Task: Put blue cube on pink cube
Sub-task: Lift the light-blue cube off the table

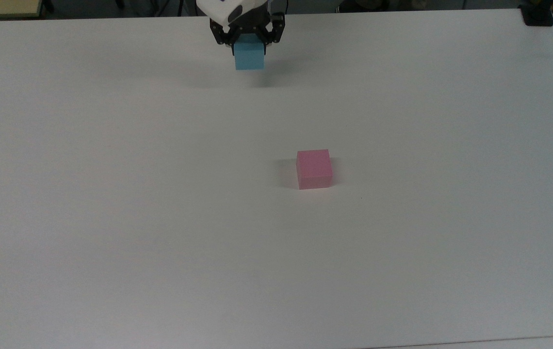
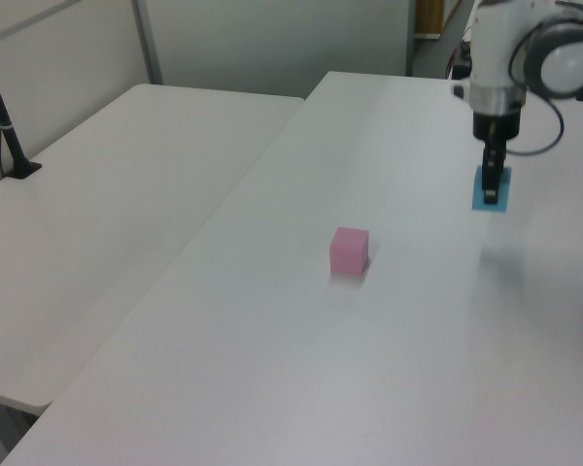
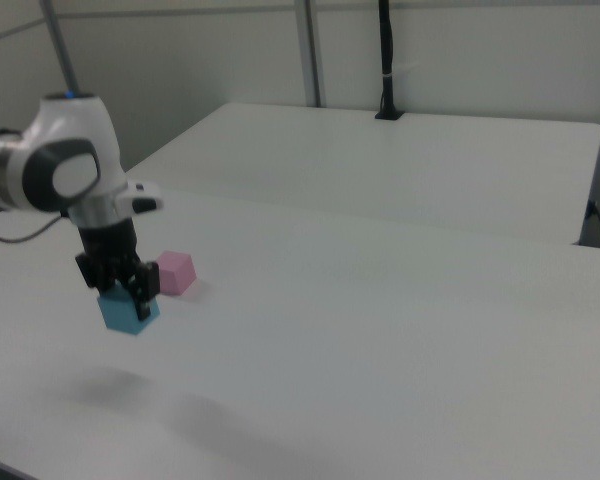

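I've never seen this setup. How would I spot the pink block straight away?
Look at the big white table under the robot arm. Near its middle sits the pink cube, alone and untouched. The one other block, the blue cube, hangs in the gripper above the table.

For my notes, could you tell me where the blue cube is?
The blue cube hangs above the table in the gripper, top view's upper middle.
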